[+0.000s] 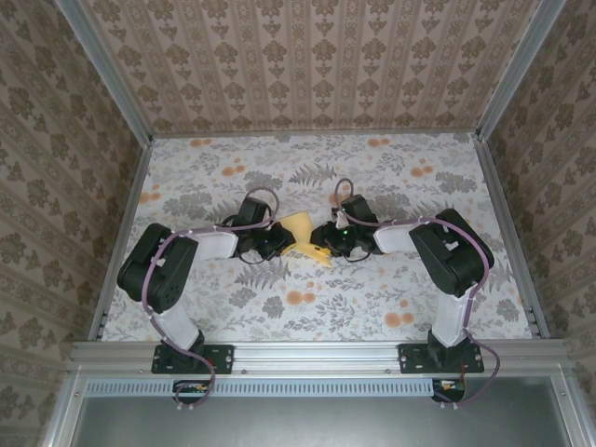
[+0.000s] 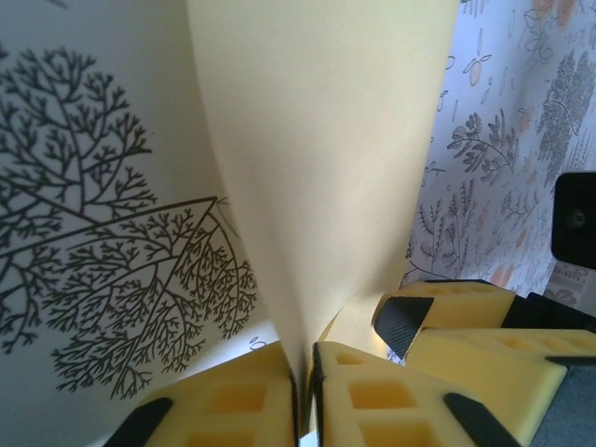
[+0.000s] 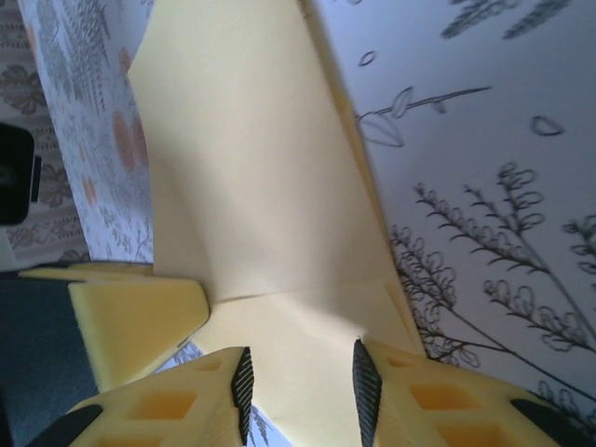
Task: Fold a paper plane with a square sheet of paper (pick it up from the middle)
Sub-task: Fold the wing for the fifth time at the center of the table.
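Note:
The yellow-orange sheet of paper [image 1: 303,228], folded and creased, stands up off the floral tabletop between both grippers at the middle. Whether it has the paper plane's shape, I cannot tell. My left gripper [image 1: 286,240] is shut on it. In the left wrist view the sheet [image 2: 326,140] rises from a thin slit between the left gripper's [image 2: 305,391] foam fingers. My right gripper [image 1: 322,244] faces it from the right, its fingers [image 2: 461,312] close beside. In the right wrist view the right gripper [image 3: 303,391] stands open, the paper [image 3: 251,168] lying across the gap between its dark pads.
The grey floral tabletop [image 1: 372,298] spreads around the arms, with patterned walls [image 1: 317,65] at the back and sides and a metal rail [image 1: 317,354] along the near edge. A left finger [image 3: 130,321] shows beside the paper in the right wrist view.

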You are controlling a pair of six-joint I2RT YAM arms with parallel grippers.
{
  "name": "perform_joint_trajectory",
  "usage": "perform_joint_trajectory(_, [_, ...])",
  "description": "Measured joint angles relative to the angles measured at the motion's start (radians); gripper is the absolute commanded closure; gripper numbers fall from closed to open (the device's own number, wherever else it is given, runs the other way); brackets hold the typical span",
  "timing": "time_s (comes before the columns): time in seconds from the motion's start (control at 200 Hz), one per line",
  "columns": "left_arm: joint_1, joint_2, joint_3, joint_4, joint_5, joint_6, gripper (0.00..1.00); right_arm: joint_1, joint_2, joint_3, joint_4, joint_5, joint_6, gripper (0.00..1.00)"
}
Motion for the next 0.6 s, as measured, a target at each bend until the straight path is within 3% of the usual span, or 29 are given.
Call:
perform_joint_trajectory(0.12, [0.0,0.0,0.0,0.007,0.0,-0.005,0.99,0.0,-0.008,0.0,-0.004,-0.01,-0.077,0.55])
perform_joint_trajectory(0.245, [0.0,0.0,0.0,0.006,0.0,-0.005,1.0,0.0,-0.037,-0.011,-0.02,0.019,-0.192,0.52])
perform_joint_trajectory(0.6, [-0.001,-0.018,0.027,-0.04,0.0,-0.005,1.0,0.075,-0.214,-0.151,-0.018,0.239,-0.575,0.5])
